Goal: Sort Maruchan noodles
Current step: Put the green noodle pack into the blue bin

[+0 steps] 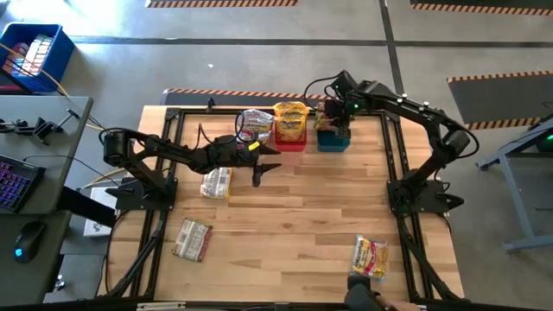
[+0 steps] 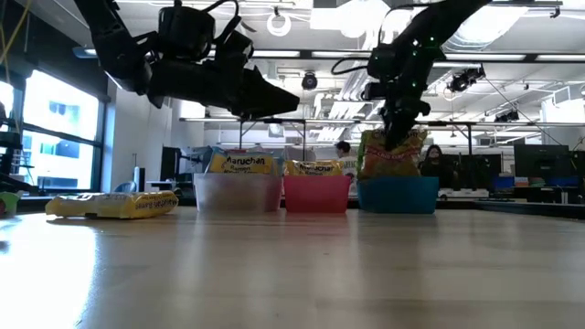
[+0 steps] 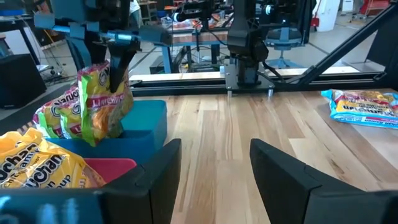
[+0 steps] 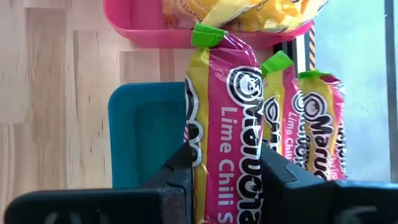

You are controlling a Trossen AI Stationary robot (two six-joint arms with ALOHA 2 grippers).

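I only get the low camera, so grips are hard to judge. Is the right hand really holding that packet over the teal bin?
Observer: Yes. Its wrist view shows the right hand shut on a Lime Chili packet above the teal bin.
Operator: And the left hand?
Observer: The left hand is open and empty.
Operator: How many loose packets?
Observer: Three from above: a silvery packet, a reddish packet and a pink-and-yellow packet.
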